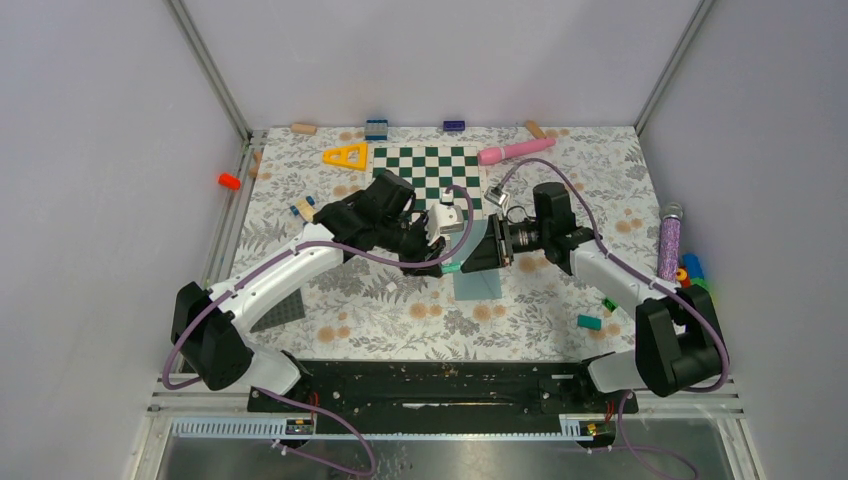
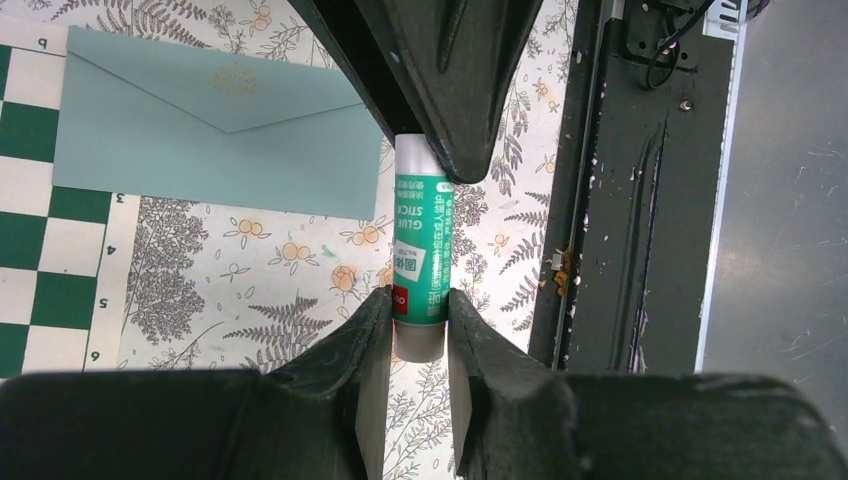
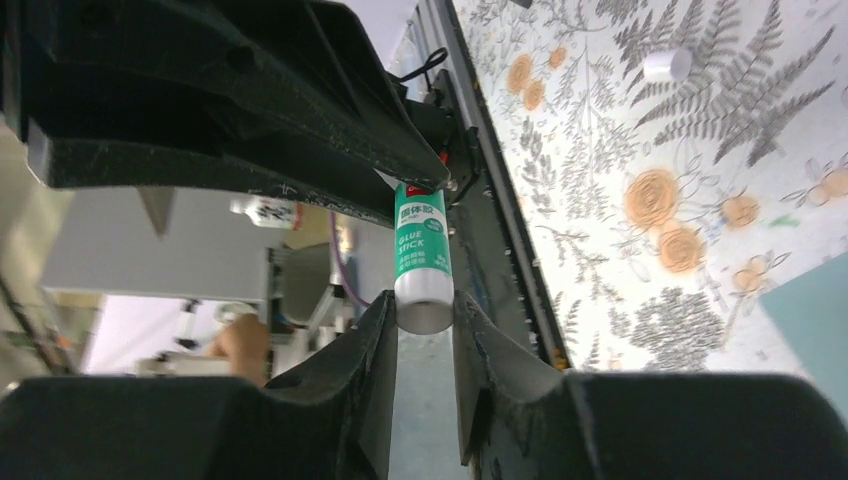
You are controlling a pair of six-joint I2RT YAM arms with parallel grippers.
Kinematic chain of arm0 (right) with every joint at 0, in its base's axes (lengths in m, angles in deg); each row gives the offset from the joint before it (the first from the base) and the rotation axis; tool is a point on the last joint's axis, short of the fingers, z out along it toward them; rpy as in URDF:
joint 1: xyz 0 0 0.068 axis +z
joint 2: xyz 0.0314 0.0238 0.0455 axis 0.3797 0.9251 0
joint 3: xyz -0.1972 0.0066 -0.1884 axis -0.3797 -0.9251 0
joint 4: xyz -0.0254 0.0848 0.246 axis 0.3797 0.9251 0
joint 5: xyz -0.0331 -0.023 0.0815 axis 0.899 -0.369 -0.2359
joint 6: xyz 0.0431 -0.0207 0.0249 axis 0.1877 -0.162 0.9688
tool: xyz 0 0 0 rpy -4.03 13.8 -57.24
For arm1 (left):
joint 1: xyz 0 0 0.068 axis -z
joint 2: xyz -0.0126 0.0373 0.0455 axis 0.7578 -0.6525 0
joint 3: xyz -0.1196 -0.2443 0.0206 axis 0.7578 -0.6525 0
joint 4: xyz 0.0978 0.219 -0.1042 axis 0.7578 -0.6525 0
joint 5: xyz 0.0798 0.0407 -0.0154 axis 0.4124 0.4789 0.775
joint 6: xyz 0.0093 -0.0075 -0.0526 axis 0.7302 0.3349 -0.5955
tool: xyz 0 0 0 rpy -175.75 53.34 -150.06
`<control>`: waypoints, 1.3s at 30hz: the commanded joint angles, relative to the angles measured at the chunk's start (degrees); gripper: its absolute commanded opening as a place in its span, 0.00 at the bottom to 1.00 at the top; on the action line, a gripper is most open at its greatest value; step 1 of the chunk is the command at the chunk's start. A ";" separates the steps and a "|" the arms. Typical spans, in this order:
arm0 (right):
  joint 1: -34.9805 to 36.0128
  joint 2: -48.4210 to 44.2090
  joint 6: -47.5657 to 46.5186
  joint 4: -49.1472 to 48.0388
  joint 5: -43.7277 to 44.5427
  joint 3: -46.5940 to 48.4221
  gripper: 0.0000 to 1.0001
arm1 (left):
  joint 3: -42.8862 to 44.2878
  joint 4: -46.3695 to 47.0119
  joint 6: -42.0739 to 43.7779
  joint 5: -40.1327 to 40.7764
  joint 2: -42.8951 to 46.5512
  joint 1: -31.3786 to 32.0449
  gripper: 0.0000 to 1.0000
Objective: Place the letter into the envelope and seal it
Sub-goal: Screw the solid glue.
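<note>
The envelope (image 2: 200, 140) lies flat on the desk (image 2: 260, 290) with its flap folded down and one end over the chessboard (image 2: 30, 250); the letter is not to be seen, so I judge it is already inside; the sealing is left. The glue stick (image 2: 422, 240) hangs between both arms; the left gripper (image 2: 420, 310) has its jaws clamped on one end; the right gripper (image 3: 420, 310) has its jaws pressed on the other.

Teal envelope (image 2: 200, 150); grn-wht glue stick (image 2: 422, 250); floral tbl (image 2: 250, 290).
</note>
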 commanded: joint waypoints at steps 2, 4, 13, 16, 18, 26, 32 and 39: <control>0.56 -4.16 -23.51 5.18 -1.21 3.78 0.20 | 0.62 1.91 0.25 -0.84 1.90 -0.10 0.00; 0.51 -5.88 -31.10 6.15 -1.63 3.79 0.23 | 0.54 1.96 0.25 -1.02 1.95 -0.15 0.00; 3.05 -17.21 -62.95 7.17 3.53 -1.91 0.57 | 0.66 1.96 0.21 -1.47 1.73 -0.16 0.00; 3.17 -18.59 -64.05 8.34 5.72 -2.62 0.72 | 0.68 1.96 0.17 -1.49 1.81 -0.10 0.00; 3.22 -19.10 -60.99 8.45 6.63 -3.30 0.83 | 0.70 1.96 0.08 -1.52 1.90 -0.12 0.00; 3.20 -10.93 -25.55 6.82 7.07 4.37 0.81 | 0.87 1.96 0.00 -1.60 1.91 -0.10 0.00; 3.59 -6.55 -7.66 -4.54 5.64 4.17 0.72 | 0.66 1.96 0.04 -1.37 2.34 -0.14 0.00; 5.92 -7.73 -14.41 2.14 8.58 2.84 0.62 | 0.70 1.96 0.08 -1.28 2.17 -0.06 0.00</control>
